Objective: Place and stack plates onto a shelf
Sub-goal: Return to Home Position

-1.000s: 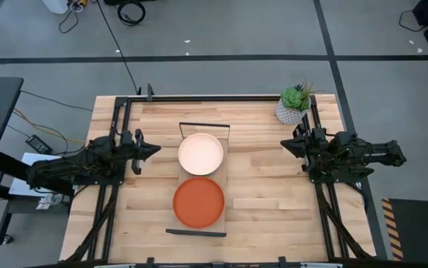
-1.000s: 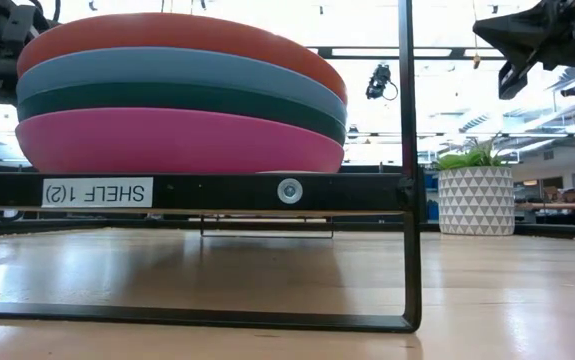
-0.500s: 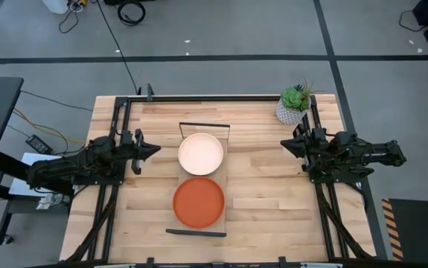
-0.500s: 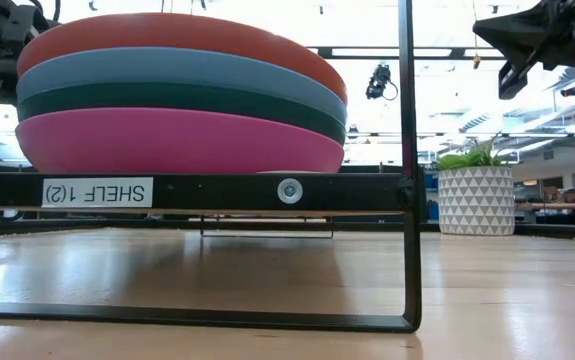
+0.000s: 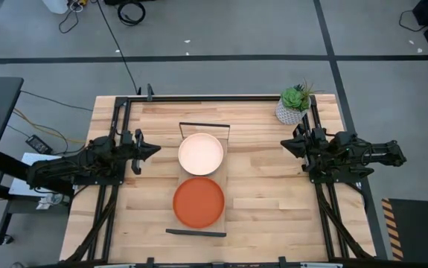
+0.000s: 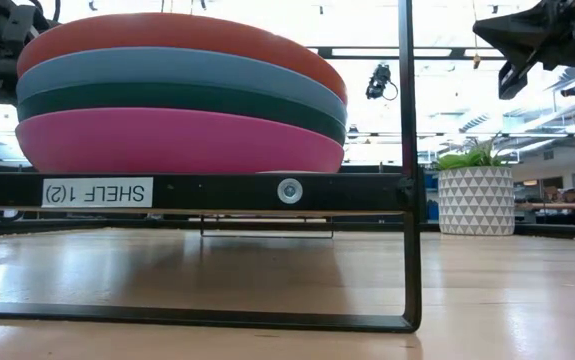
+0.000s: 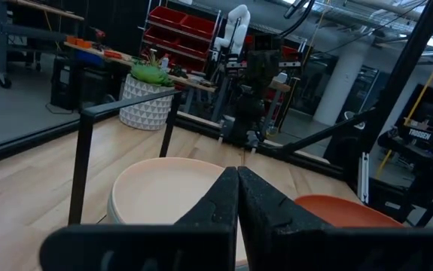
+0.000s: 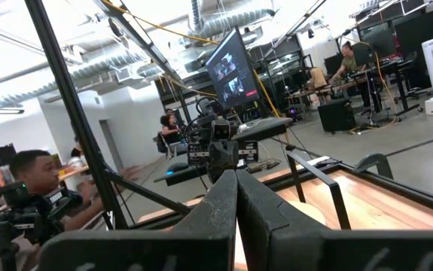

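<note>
Plates (image 5: 198, 202): two stacks on shelf (image 6: 217, 190), unchanged. Left gripper (image 5: 155, 147) and right gripper (image 5: 284, 143) flank shelf, fingers pressed together; stacking looks done.

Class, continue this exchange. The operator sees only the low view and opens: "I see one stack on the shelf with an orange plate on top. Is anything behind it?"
Observer: Yes. The high view shows a second stack, topped by a pale plate, on the other half of the shelf.
Operator: Where is the left tool?
Observer: The left tool is beside that pale plate, on its left and apart from it.
Operator: Is the right tool holding anything?
Observer: No. The right tool is off to the right of the shelf, and its wrist view shows it shut on nothing.
</note>
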